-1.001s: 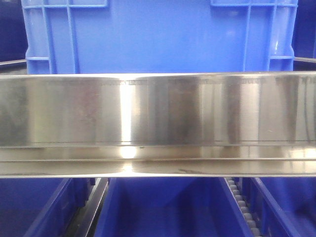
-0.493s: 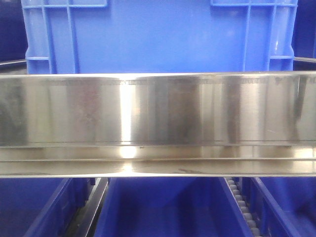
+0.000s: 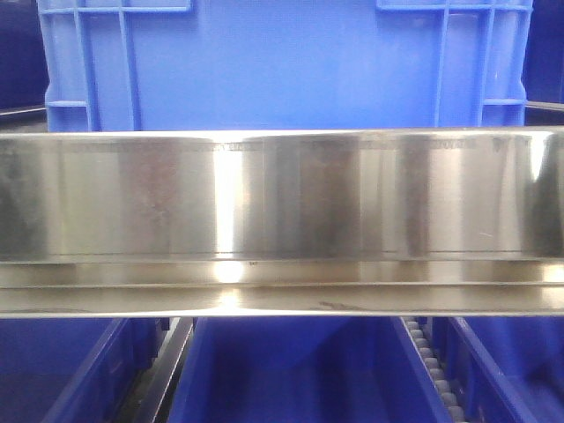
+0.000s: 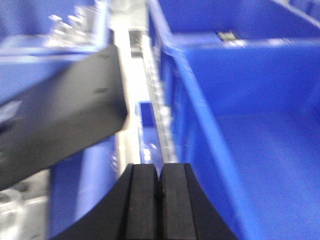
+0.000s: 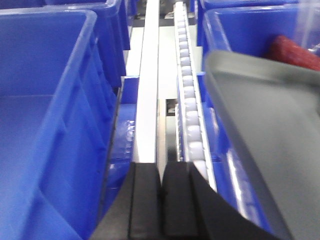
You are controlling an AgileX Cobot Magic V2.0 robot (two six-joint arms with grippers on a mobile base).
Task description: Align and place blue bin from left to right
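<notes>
Item: large bright-blue rectangular plastic bin [image 3: 282, 66], upright behind the polished steel rail [image 3: 282, 198], centred ahead. My left jaws: pressed together, empty. Right jaws: likewise. Status: bin ungripped; alignment seemingly outstanding.

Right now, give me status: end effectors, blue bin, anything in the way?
Left end effector shut, empty. Right end effector shut, empty. Blue bin upright behind steel rail, not gripped. Rail hides its base.

One large blue bin [image 3: 282, 70], two end effectors [image 4: 160, 172] [image 5: 161, 172]
</notes>
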